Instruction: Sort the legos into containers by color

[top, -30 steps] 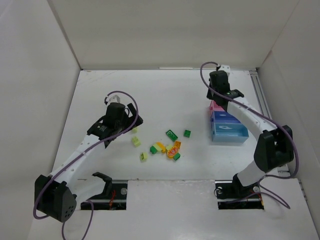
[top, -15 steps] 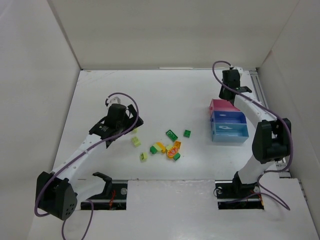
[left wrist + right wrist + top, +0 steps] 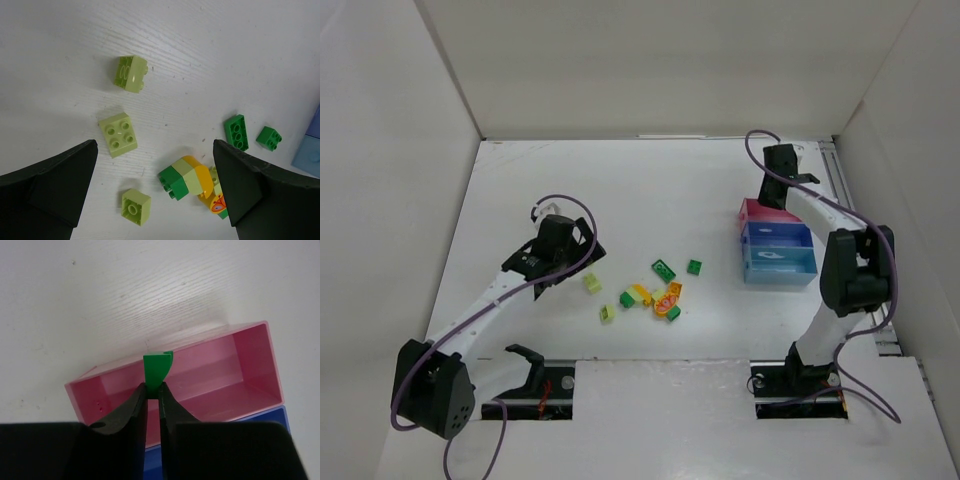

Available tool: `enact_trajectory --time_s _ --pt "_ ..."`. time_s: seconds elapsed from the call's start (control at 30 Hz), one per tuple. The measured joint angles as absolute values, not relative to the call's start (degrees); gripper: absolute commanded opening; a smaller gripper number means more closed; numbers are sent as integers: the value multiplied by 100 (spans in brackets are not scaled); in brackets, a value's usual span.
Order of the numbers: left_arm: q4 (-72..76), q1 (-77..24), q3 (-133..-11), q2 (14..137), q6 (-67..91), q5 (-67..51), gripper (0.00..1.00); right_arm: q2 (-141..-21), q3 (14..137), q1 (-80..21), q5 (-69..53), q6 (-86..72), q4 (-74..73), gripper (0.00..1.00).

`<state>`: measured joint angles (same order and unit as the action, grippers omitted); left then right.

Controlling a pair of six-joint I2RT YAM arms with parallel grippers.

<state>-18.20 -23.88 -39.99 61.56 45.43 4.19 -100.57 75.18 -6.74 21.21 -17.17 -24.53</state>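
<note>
Right pincer (image 3: 152, 390), shifted rightward, pinches a green lego (image 3: 156, 367) with the pink tray (image 3: 210, 352) rim just below; release may spill it outside.

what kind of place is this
Probably a robotics test cell: white table boxed in by white panels, left arm and right arm bolted at its near edge, Lego bricks and small coloured trays.

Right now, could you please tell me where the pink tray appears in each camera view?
Top external: the pink tray sits right of centre, far end of the tray row.
Left wrist: not in it.
Right wrist: it fills the middle, under the right fingers pinching a green brick.
Shared landmark: the dark blue tray joined to it.
</note>
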Motion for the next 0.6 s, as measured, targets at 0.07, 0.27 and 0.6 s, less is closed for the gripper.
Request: enact_trajectory --time_s 0.07,0.27,0.6 --pt "-1809 -2390 -3994 6171 4569 421 100 -10101 7518 -674 2102 -1734 -2473 20" --pt "-1772 -2388 -3983 6219 4602 416 100 -10057 7500 -674 2086 -1815 -2552 48" --pt "-1586 -2390 -3929 6379 4604 412 100 -9303 7159 -932 1999 -1584 -2615 70"
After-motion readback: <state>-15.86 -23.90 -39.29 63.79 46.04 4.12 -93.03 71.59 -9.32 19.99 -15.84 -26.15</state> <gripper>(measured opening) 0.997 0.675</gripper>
